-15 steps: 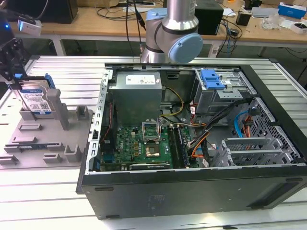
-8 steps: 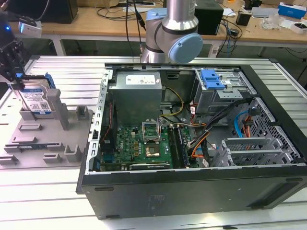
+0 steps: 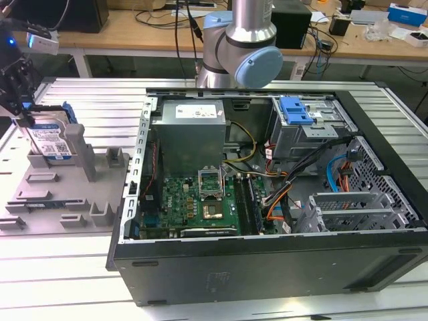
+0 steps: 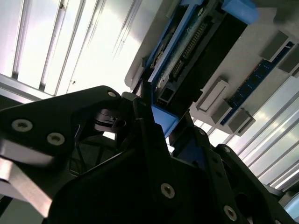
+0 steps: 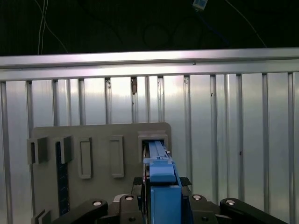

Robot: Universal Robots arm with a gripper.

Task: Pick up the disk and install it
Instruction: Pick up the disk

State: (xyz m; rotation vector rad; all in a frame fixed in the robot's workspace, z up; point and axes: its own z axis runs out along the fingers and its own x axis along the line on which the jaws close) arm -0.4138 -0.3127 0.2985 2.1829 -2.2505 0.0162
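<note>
The disk (image 3: 52, 142) stands on edge in a slot of the grey fixture plate (image 3: 67, 194) at the exterior view's left, with its white-and-blue label showing and a blue rail around it. My gripper (image 3: 25, 119) is at the disk's upper end, shut on it. In the first wrist view the blue rail of the disk (image 5: 161, 175) runs between the black fingers (image 5: 128, 205) down into the fixture's slot. In the second wrist view the disk (image 4: 196, 42) shows its connector edge, and the gripper (image 4: 156, 119) clamps the blue rail.
An open computer case (image 3: 267, 254) lies in the middle, with a green motherboard (image 3: 200, 200), a grey power-supply box (image 3: 187, 134) and a drive bay with a blue latch (image 3: 296, 110) at its back right. The arm's base (image 3: 237, 47) stands behind the case. The table is ribbed metal.
</note>
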